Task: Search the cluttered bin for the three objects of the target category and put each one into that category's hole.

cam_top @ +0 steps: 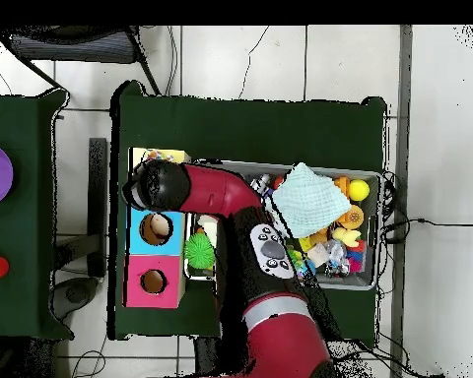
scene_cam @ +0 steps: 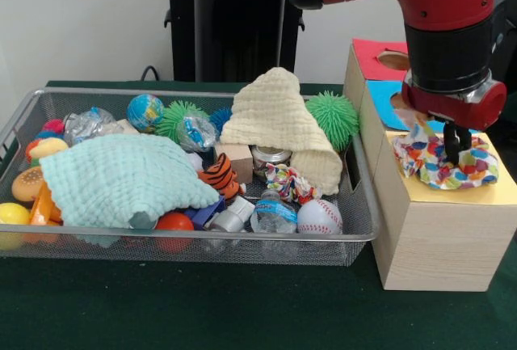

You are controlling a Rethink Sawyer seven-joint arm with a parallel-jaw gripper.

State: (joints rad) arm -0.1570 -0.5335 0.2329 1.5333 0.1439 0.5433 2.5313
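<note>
Green surface (scene_cam: 202, 305) nearest, bin (scene_cam: 365, 233) behind it. Hand (scene_cam: 454, 149) pinching polka-dot cloth (scene_cam: 448, 164) over yellow-topped box (scene_cam: 505, 192), hole hidden underneath. Risk imo: floppy cloth bunches on rim, snags, doesn't drop in.

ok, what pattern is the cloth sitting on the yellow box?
White cloth with multicoloured polka dots, under the gripper; clearest in the front view.
</note>
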